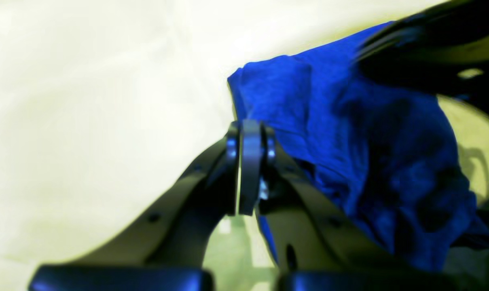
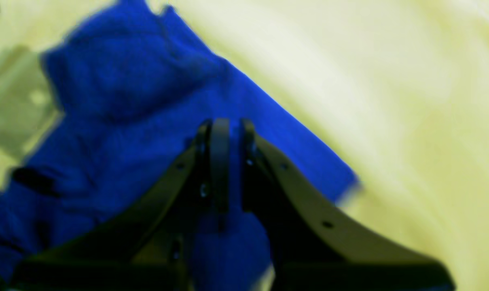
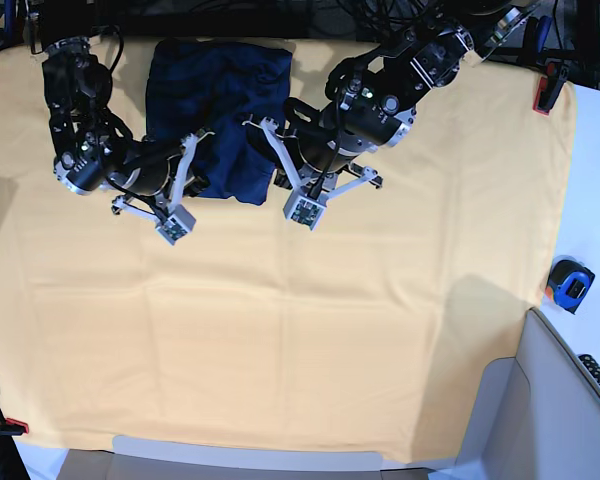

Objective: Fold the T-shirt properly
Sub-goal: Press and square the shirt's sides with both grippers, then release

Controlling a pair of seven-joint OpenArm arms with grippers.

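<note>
The dark blue T-shirt (image 3: 220, 90) lies bunched at the far middle-left of the table. In the base view my left gripper (image 3: 271, 137) is at its right edge and my right gripper (image 3: 194, 148) at its lower left edge. The left wrist view shows the left gripper (image 1: 259, 127) shut at the border of the T-shirt (image 1: 369, 153), with a strip of blue lying on the table below it. My right gripper (image 2: 232, 125) is shut above the T-shirt (image 2: 127, 101), and blue fabric shows between its fingers (image 2: 220, 153).
A yellow-orange cloth (image 3: 300, 330) covers the table. Red clamps (image 3: 550, 85) hold it at the corners. A blue tape measure (image 3: 570, 285) sits off the cloth at the right. A grey panel (image 3: 540, 420) stands at the near right corner, and cables run along the far edge.
</note>
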